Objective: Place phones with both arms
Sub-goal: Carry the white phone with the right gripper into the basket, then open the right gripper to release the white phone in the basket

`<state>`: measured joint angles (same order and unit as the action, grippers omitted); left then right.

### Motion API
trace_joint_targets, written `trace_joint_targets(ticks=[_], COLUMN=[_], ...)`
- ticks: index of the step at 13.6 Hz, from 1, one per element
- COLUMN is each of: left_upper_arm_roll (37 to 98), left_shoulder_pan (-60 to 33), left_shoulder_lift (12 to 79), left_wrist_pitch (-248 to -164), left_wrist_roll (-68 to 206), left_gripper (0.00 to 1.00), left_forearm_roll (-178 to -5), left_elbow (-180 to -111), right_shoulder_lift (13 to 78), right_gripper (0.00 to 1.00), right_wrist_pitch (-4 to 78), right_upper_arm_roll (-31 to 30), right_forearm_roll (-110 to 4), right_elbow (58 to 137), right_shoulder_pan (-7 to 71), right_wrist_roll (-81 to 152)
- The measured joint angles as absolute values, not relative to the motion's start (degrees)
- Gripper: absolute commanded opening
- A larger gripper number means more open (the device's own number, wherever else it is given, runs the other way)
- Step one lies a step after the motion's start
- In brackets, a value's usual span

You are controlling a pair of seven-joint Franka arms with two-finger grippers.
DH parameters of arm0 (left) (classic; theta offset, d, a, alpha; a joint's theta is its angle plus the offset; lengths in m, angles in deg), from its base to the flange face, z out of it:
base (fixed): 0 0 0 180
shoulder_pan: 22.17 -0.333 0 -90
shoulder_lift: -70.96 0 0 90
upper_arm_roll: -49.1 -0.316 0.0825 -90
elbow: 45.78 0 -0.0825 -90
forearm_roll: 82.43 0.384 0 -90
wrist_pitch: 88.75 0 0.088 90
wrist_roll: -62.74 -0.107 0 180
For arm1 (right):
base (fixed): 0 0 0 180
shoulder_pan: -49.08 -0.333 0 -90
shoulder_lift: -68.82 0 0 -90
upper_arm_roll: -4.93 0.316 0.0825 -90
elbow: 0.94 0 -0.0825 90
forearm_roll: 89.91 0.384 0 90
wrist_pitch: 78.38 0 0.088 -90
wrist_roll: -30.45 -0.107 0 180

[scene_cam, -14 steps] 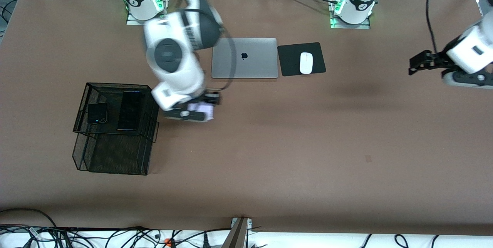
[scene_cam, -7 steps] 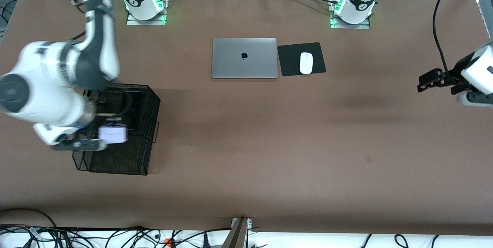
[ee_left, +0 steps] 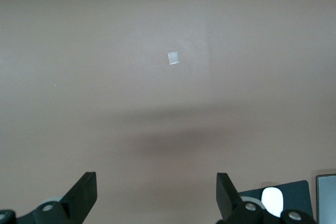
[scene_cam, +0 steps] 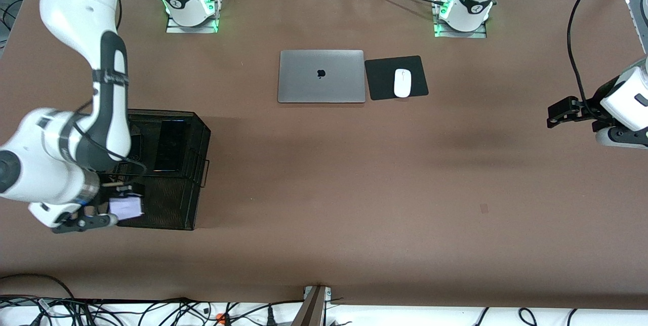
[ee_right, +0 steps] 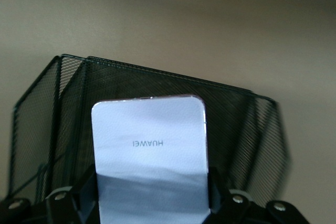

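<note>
Placement of the last phone is the step in hand. Reading the front view from its left edge, you find the right gripper (scene_cam: pixel 114 209) at the right arm's end of the table, over the lower tier of the black mesh rack (scene_cam: pixel 167 217), the tier nearer the front camera. Its fingers are clamped on the pale lilac-white flip phone (scene_cam: pixel 126 207); in the right wrist view the phone (ee_right: pixel 150 153) stands between the two fingers with the rack's (ee_right: pixel 236 129) mesh walls just past it, so you can judge it carried but not yet set down.

On the rack's upper tier lie the long slim black slab (scene_cam: pixel 169 145) and, beside it and mostly hidden by the right arm, the small black flip phone (scene_cam: pixel 134 148).

Toward the middle of the table you see the closed silver laptop (scene_cam: pixel 321 76) and the white mouse (scene_cam: pixel 402 83) on its black pad (scene_cam: pixel 382 80); neither belongs to the task.

At the left arm's end, the left gripper (scene_cam: pixel 557 115) waits over bare table; the left wrist view shows its fingers (ee_left: pixel 84 190) spread wide with nothing between them.

Your next move, in all likelihood, is to lower the right gripper into the lower tier, keep the phone clear of the mesh rim, then part the fingers and lift straight out.
</note>
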<state>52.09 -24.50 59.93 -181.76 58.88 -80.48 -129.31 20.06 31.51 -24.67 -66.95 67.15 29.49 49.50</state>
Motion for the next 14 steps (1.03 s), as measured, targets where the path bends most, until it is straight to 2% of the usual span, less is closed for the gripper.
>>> trace_joint_targets(ticks=[3, 4, 6, 7, 12, 14], left_upper_arm_roll=[52.52, 52.66, 52.81, 52.82, 53.06, 53.04], left_shoulder_pan=[-24.43, -24.42, -24.42, -24.42, -24.42, -24.43], left_shoulder_lift=[59.98, 59.99, 59.99, 60.00, 60.03, 60.04], left_wrist_pitch=[-181.69, -181.69, -181.69, -181.69, -181.68, -181.61], left_wrist_roll=[58.93, 58.94, 58.95, 58.95, 59.10, 59.80], left_gripper=[1.00, 1.00, 1.00, 1.00, 1.00, 1.00], left_forearm_roll=[-80.48, -80.48, -80.48, -80.48, -80.48, -80.48], left_elbow=[-129.16, -129.15, -129.13, -129.10, -128.99, -128.92], right_shoulder_lift=[16.69, 16.25, 15.73, 15.31, 14.73, 16.47], right_gripper=[0.00, 0.10, 0.86, 1.00, 1.00, 1.00], right_wrist_pitch=[34.68, 35.16, 35.27, 35.26, 34.38, 30.42], right_upper_arm_roll=[-22.24, -21.89, -21.73, -21.73, -22.04, -24.02], right_forearm_roll=[-66.91, -66.91, -66.29, -65.21, -62.65, -62.66], right_elbow=[65.88, 65.68, 65.65, 65.69, 65.30, 64.52], right_shoulder_pan=[30.59, 30.59, 30.65, 30.87, 32.44, 32.39], right_wrist_roll=[49.67, 49.67, 49.66, 49.65, 49.66, 49.66])
